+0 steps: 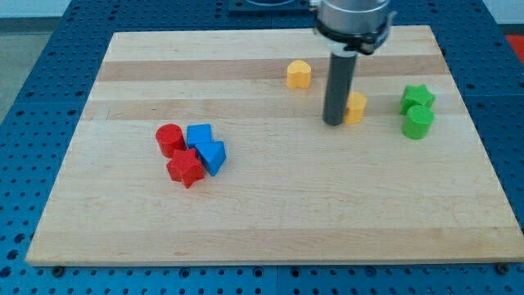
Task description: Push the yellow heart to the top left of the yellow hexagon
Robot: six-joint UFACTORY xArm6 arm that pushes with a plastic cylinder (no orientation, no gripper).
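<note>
Single camera view, wooden tabletop (pixel 270 213) on a blue perforated base (pixel 33 74).

My tip (pixel 334 123) sits on the board right of centre, in the far half. The tool is a plain dark rod with no jaws, so it has nothing to spread or pinch; it just stands upright with its lower end down at the board.

Two yellow blocks are in play. One (pixel 355 107) is just beside my tip on its right, touching or nearly touching the rod, which hides the block's left edge. I cannot settle its shape from what shows. The second yellow block (pixel 299 74) lies farther back and to the left of my tip, clearly apart from it. It looks rounded on top with flat sides, but I cannot say heart or hexagon with confidence.

Right side of the board: a green star (pixel 417 98) with a green cylinder (pixel 417 123) touching it on the near side. Both are apart from the nearer yellow block.

Left of centre there is a tight cluster: a red cylinder (pixel 169 139), a blue block (pixel 199 135) just to its right, a blue triangular block (pixel 213 156) nearer, and a red star (pixel 186 168) nearest. All four appear to touch their neighbours. The cluster is well apart from my tip.
</note>
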